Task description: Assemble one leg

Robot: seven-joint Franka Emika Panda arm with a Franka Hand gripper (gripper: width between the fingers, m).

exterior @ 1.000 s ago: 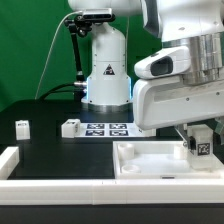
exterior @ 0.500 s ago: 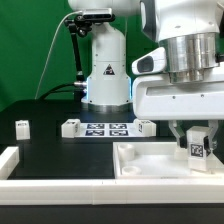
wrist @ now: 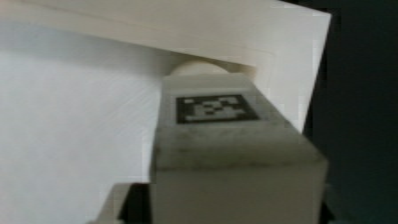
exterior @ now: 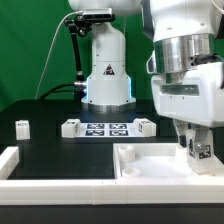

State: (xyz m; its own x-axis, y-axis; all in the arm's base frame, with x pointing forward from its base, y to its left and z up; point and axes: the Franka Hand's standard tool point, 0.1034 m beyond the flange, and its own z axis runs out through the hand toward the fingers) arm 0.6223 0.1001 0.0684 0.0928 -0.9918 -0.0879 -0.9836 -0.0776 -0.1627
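Over the panel (exterior: 150,161), leg (exterior: 199,151) between fingers (exterior: 187,141)

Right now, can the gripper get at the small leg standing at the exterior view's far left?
Probably not yet: the gripper is shut on another leg above the white panel, so its jaws are full. Otherwise the leftmost leg stands in the open, uncovered.

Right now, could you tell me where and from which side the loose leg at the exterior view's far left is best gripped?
Probably from above, closing on two opposite flat sides of the far-left leg: it sits alone on the black table, so nothing blocks either side.
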